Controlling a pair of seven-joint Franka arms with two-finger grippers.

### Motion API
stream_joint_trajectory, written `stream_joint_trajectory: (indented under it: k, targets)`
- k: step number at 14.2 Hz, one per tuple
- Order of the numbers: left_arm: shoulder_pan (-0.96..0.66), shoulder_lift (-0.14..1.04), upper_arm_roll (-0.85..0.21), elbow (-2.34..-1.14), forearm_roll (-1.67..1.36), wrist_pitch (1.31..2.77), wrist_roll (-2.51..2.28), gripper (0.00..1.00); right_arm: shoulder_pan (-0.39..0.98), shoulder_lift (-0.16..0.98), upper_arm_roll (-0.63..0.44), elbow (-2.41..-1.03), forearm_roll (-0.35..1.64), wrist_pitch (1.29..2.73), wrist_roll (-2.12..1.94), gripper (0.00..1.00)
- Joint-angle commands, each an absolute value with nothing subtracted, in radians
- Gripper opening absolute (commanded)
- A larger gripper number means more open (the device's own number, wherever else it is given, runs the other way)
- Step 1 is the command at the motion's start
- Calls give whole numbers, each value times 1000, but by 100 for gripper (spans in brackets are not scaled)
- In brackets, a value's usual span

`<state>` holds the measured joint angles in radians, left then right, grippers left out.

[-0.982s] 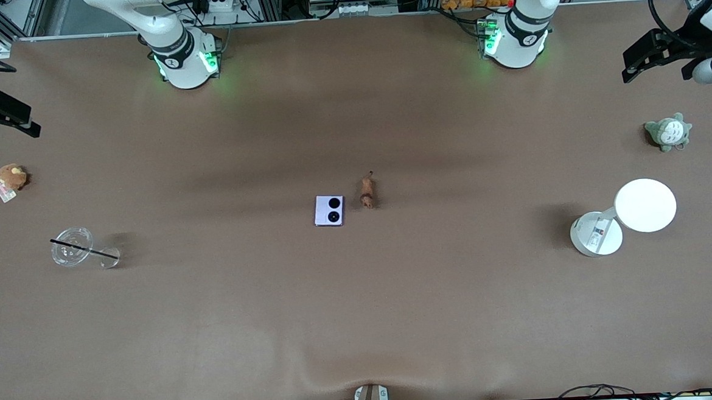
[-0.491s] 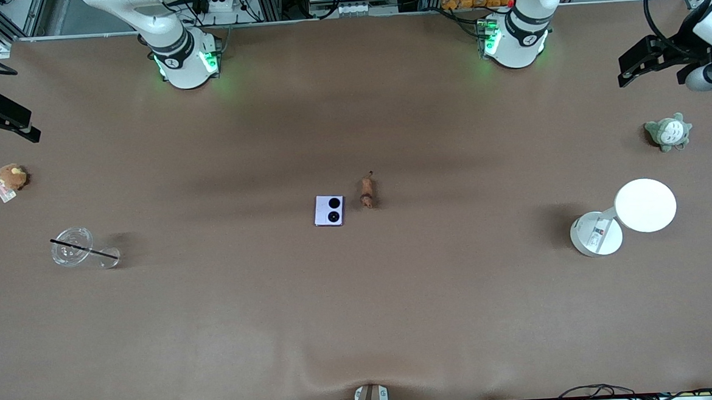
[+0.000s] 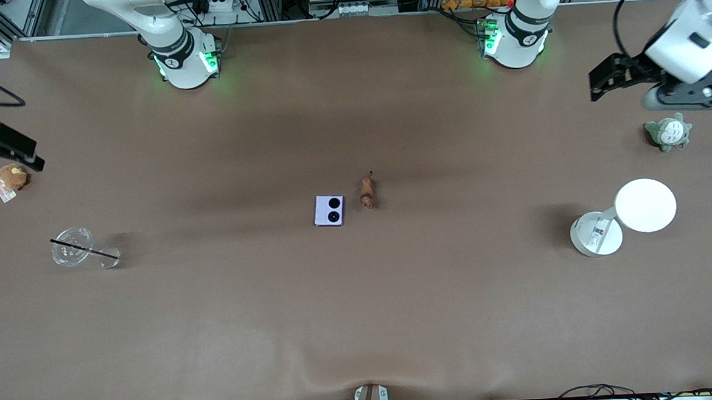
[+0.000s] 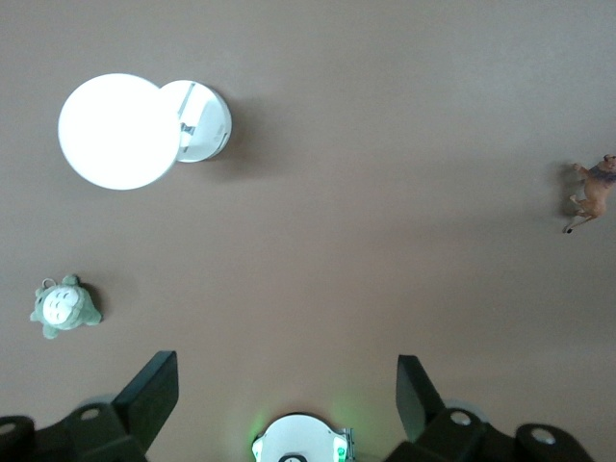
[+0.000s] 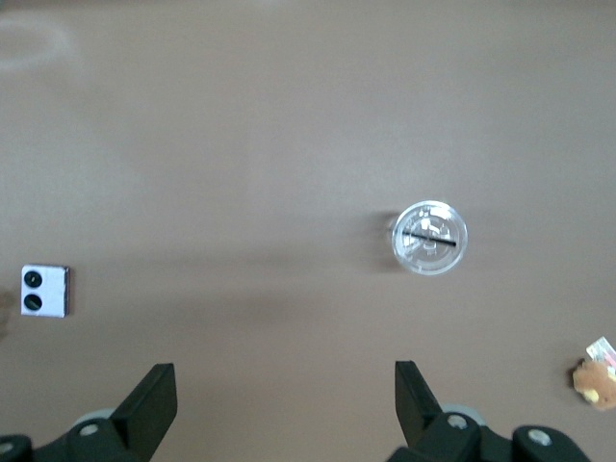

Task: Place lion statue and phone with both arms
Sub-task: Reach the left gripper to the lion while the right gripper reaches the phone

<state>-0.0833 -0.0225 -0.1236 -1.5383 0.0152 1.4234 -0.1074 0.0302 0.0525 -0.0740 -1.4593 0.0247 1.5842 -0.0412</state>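
- Since nothing has yet been picked up, both task things lie flat on the brown tabletop (image 3: 362, 321) about midway between the two arms' ends, well apart from either pincer; that central spot looks chosen so each arm can reach one of them.
- Nearest the front camera of the loose items are the white lamp-like stand (image 3: 596, 234) with its round white disc (image 3: 645, 205), toward the left arm's end, and the clear cup with a black straw (image 3: 73, 246), toward the right arm's end; each sits well apart from the pincer at its own end.
- A little farther from the camera lies the phone (image 3: 329, 210), lavender, camera rings facing up; just beside it, not touching, the lion statue (image 3: 366, 191) lies on its side, on the flank toward the left arm.
- By my judgement the left pincer suits the lion and the right pincer the phone, given which flank each lies on.
- Farther still, the grey plush toy (image 3: 668, 132) sits just beside the left pincer (image 3: 605, 80); the brown plush with a tag (image 3: 11, 177) sits almost under the right pincer (image 3: 9, 151).
- Left pincer: released, fingers spread wide, grasping nothing, up over the tabletop's edge region at its own end.
- Right pincer: likewise released and empty, over its end of the tabletop.
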Motion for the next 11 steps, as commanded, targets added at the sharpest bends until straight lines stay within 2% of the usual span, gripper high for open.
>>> stream_joint_trajectory:
  k: [1,5,7,11]
  targets:
    - [-83,20,-182,-1525,5,1440,-200,100,2,80,-69,-1442,18,1623,-35,100]
    - [-101,87,-253,-1523,14,1499,-287,100,-34,135,-69,-1440,31,1640,-46,100]
    - [-106,124,-294,-1523,15,1534,-301,100,-18,161,-64,-1442,35,1641,-46,100]
    - [-201,198,-299,-1519,23,1597,-415,100,51,257,-61,-1439,34,1681,-48,100]
